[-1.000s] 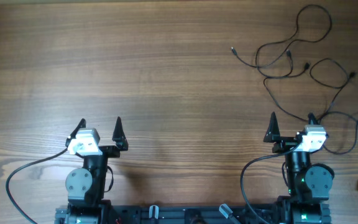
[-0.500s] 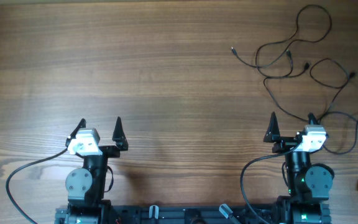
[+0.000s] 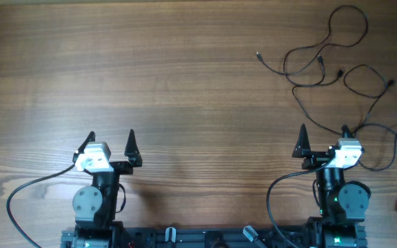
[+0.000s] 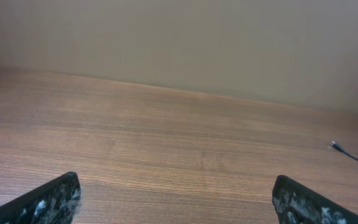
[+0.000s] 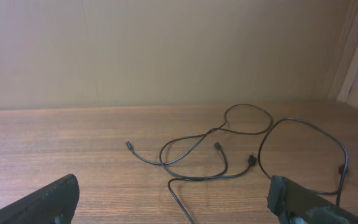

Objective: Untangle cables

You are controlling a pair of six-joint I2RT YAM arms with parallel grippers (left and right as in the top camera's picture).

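Note:
The cables (image 3: 326,65) are thin black wires with small plug ends, spread in loose overlapping loops at the table's far right, trailing down the right edge. In the right wrist view they lie ahead (image 5: 219,155). One plug end shows at the right of the left wrist view (image 4: 336,146). My left gripper (image 3: 111,142) is open and empty near the front left, far from the cables. My right gripper (image 3: 322,140) is open and empty near the front right, its right finger above the closest strand.
The wooden table (image 3: 150,83) fills the overhead view. Both arm bases sit at the front edge with thicker black arm cables (image 3: 26,189) looping beside them. A beige wall (image 5: 166,50) stands behind the table's far edge.

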